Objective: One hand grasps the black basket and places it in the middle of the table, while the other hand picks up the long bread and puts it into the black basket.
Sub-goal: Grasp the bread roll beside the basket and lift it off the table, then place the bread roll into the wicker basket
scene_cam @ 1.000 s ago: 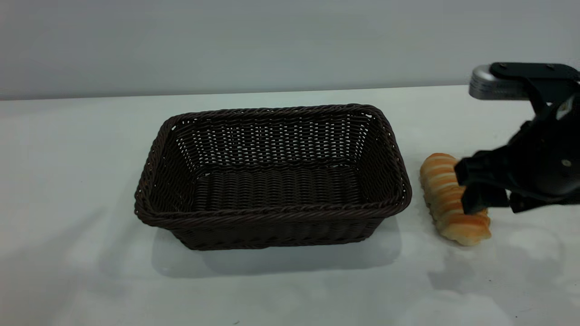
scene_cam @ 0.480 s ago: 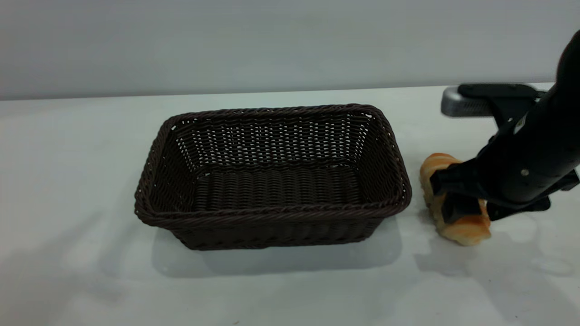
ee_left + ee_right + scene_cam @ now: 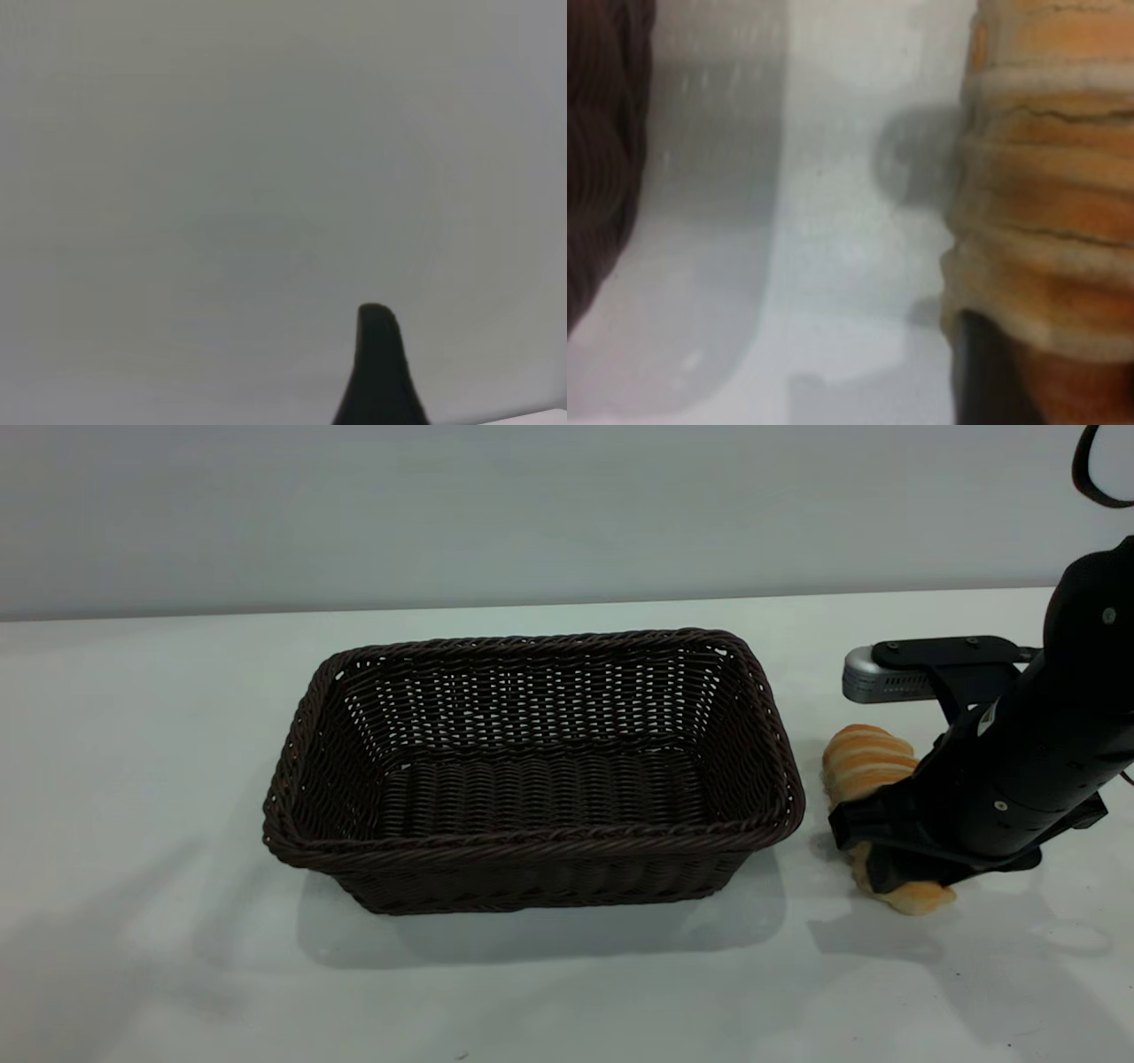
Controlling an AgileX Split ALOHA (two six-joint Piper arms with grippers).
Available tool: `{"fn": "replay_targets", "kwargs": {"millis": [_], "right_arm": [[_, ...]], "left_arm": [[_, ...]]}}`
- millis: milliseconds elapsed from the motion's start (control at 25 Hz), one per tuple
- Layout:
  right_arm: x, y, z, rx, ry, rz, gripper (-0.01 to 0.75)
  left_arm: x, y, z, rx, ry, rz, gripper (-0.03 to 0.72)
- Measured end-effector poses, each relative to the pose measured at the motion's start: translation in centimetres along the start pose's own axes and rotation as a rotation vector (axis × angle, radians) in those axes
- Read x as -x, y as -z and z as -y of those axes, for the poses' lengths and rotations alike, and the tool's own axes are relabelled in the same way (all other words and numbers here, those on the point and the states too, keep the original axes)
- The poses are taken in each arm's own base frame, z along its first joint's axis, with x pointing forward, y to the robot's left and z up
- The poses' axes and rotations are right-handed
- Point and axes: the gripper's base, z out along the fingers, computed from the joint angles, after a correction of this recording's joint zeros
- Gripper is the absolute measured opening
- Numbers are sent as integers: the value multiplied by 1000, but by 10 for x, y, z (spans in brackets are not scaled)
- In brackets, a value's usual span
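Note:
The black basket point(image 3: 532, 840) stands empty in the middle of the white table point(image 3: 133, 735). The long bread point(image 3: 864, 757) lies on the table just right of the basket, its length running front to back. My right gripper point(image 3: 873, 850) is down over the front half of the bread, open, with its fingers astride the loaf. In the right wrist view the bread point(image 3: 1050, 204) fills one side, a dark finger point(image 3: 988, 381) sits against its edge, and the basket's wall point(image 3: 602, 133) is at the other side. My left gripper point(image 3: 376, 354) shows only as a dark tip against plain grey.
A narrow strip of bare table separates the bread from the basket's right rim. The table's back edge meets a plain grey wall point(image 3: 532, 514). The right arm point(image 3: 1045, 753) rises from the bread to the right edge of the exterior view.
My right gripper has moved left and down, from beside the bread to low over its front half. The bread and the basket have stayed in place.

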Motion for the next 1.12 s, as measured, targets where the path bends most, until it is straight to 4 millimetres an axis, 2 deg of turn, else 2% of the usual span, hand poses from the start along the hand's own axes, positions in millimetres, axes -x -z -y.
{"fn": "replay_targets", "kwargs": {"millis": [120, 200, 320, 400, 560, 680, 760, 880, 1000, 1120], "right_arm": [[1, 0, 0, 0, 0, 8, 117], [3, 2, 0, 1, 0, 18, 62], [13, 14, 8, -3, -9, 43, 48], [23, 28, 24, -17, -52, 65, 45], [46, 69, 60, -54, -140, 154, 42], [62, 106, 66, -55, -152, 262, 41], [69, 129, 55, -32, -114, 326, 41], [70, 151, 21, 31, 8, 371, 41], [61, 159, -23, 116, 141, 357, 41], [42, 162, -71, 210, 281, 324, 39]], "left_arm": [[0, 0, 0, 0, 0, 0, 594], [0, 0, 0, 0, 0, 0, 594], [0, 0, 0, 0, 0, 0, 594], [0, 0, 0, 0, 0, 0, 594], [0, 0, 0, 0, 0, 0, 594], [0, 0, 0, 0, 0, 0, 594], [0, 0, 0, -1, 0, 0, 594], [0, 0, 0, -3, 0, -1, 594], [0, 0, 0, -3, 0, -1, 594], [0, 0, 1, -9, 0, -4, 594]]}}
